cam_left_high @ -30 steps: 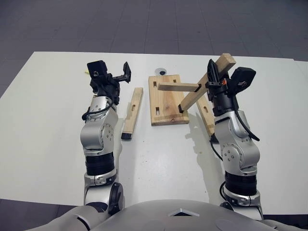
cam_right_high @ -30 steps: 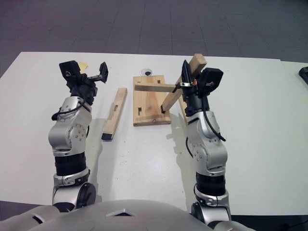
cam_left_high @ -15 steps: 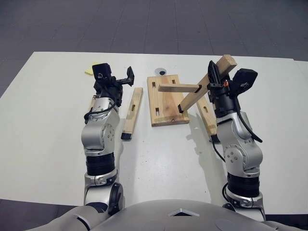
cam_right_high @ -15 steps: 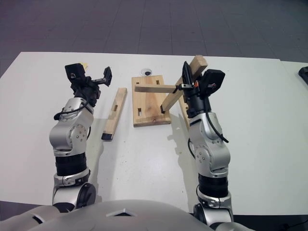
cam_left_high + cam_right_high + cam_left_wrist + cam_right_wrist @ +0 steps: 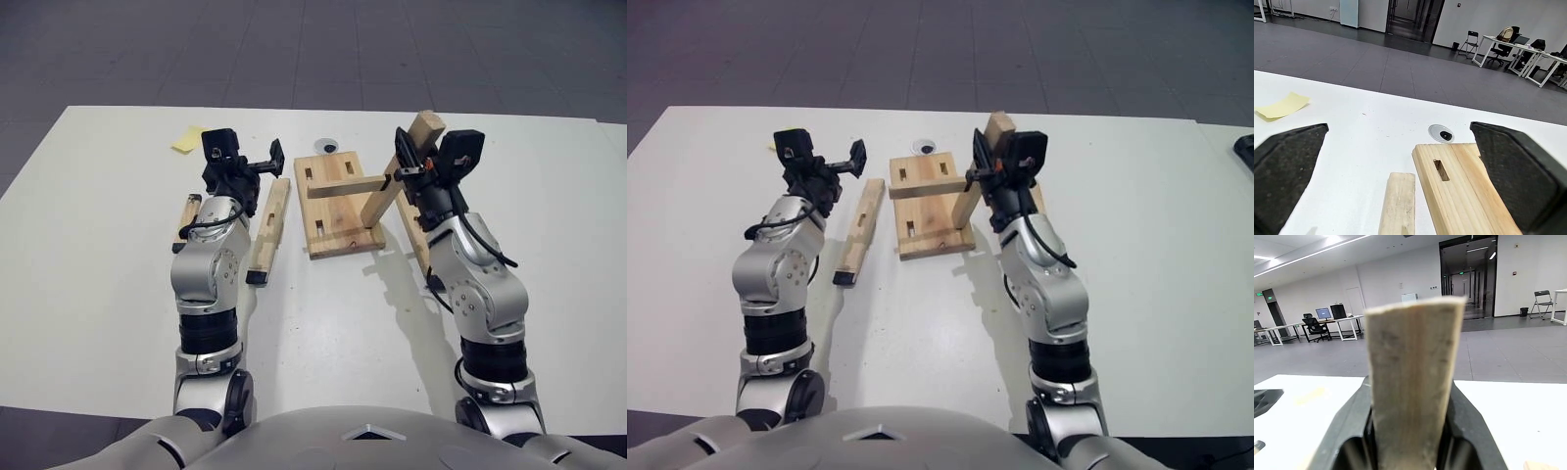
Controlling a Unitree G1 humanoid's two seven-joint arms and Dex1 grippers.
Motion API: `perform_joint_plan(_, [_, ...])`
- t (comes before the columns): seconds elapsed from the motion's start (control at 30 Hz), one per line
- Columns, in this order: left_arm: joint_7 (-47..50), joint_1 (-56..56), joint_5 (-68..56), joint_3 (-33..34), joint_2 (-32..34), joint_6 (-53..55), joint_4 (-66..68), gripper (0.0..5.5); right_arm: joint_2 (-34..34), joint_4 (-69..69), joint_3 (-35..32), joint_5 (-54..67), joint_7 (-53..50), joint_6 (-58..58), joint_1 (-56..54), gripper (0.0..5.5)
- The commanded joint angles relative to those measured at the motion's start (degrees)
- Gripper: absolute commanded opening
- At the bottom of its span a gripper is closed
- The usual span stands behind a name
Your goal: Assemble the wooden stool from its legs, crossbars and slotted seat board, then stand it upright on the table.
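Observation:
The slotted seat board point(image 5: 338, 220) lies flat in the middle of the table. My right gripper point(image 5: 406, 166) is shut on a wooden leg point(image 5: 378, 206), holding it tilted over the board's right edge. A crossbar point(image 5: 343, 186) sticks out of that leg to the left, across the board. The wrist view has the leg point(image 5: 1410, 382) clamped between both fingers. My left gripper point(image 5: 257, 163) hangs open well above the table, near a loose notched leg point(image 5: 268, 227). Through its wide-apart fingers point(image 5: 1283, 166) I see that leg point(image 5: 1397, 205) and the board point(image 5: 1464, 191).
A short crossbar lies beside my left forearm, and another leg point(image 5: 417, 235) under my right arm. A yellow sticky note point(image 5: 188, 139) and a round table grommet point(image 5: 327, 147) sit at the back. The near half of the white table point(image 5: 323, 333) is bare.
My right arm has swung left, bringing the leg and crossbar lower over the seat board. My left arm has shifted right toward the loose notched leg, uncovering the short crossbar beside it.

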Motion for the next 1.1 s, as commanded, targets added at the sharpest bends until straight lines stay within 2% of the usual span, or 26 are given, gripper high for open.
perform_joint_plan(0.03, [0.10, -1.00, 0.11, -0.97, 0.60, 3.40, -2.18, 5.40, -5.25, 13.35, 2.94, -3.98, 0.73, 13.90, 17.09, 1.02])
perform_joint_plan(0.2, [-0.09, -2.74, 0.23, -1.05, 0.43, 2.67, -0.44, 5.40, -0.81, 15.15, 0.56, -3.63, -0.67, 6.76, 10.82, 1.03])
perform_joint_plan(0.43, [-0.46, -3.66, 0.78, -2.08, 0.07, 1.13, 1.58, 5.40, 1.03, 15.54, -2.17, -2.60, -0.52, 0.27, 8.00, 1.02])
perform_joint_plan(0.63, [-0.57, -3.77, 0.94, -2.97, -0.18, 0.53, 2.21, 5.40, 2.81, 13.67, -2.03, -2.56, -0.33, -1.72, 6.44, 1.02])
perform_joint_plan(0.67, [-0.58, -3.77, 0.97, -2.97, -0.14, 0.39, 2.36, 5.40, 2.98, 13.56, -2.02, -2.73, -0.27, -1.77, 6.30, 1.38])
perform_joint_plan(1.1, [-0.47, -3.41, 1.18, -3.71, -0.83, -1.42, 3.90, 5.40, 5.59, 12.95, -4.92, -3.71, 0.35, -4.76, 3.70, 3.30])
